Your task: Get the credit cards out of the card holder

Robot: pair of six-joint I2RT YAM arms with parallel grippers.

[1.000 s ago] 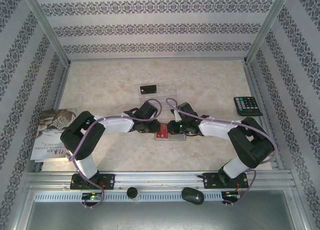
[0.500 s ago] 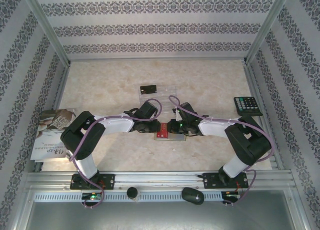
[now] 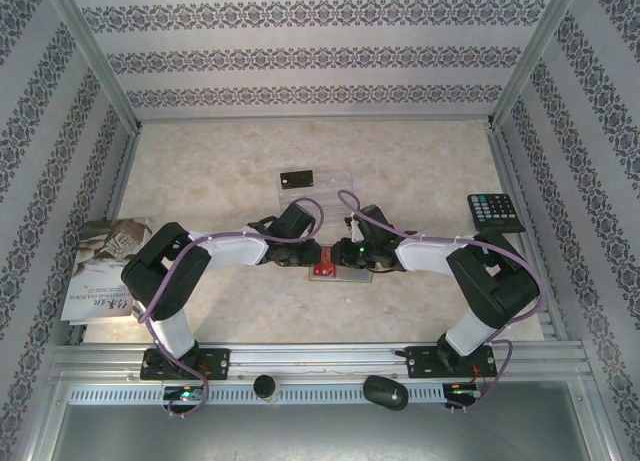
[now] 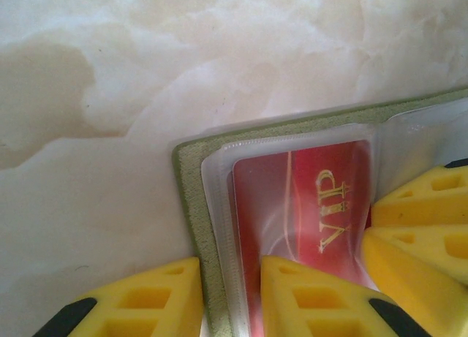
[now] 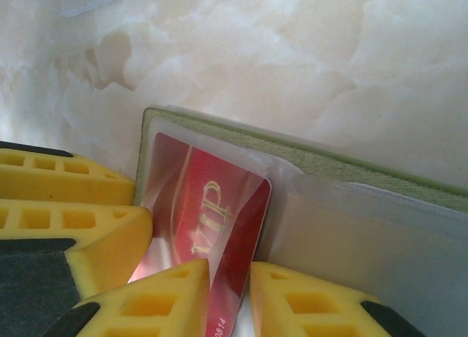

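Closest to the bases, I am watching both arms reaching inward and meeting over the card holder (image 4: 186,205), which is lying open and flat on the marble table (image 3: 220,161), about midway across and on the nearer half.

The left gripper (image 4: 228,267) is standing over the holder's olive end. One yellow finger is coming down on the bare table just outside the edge. The other is resting on the clear sleeve (image 4: 218,198) over the red card (image 4: 292,198) with its gold VIP lettering. The jaws are standing a little apart with the holder's edge between them, and I cannot tell whether they are pinching it.

The right gripper (image 5: 230,267) is working from the opposite side, its fingers nearly touching the left ones. The red card's corner is sticking out of the sleeve and slanting up through the gap between these jaws. They are slightly parted, and I cannot tell whether they are gripping the card.

Off to the left, a printed booklet (image 3: 105,266) is lying at the table's edge. Further back on the right sits a calculator (image 3: 495,213). Farthest away, a black card (image 3: 297,178) is lying on a see-through plastic tray, well apart from both grippers.
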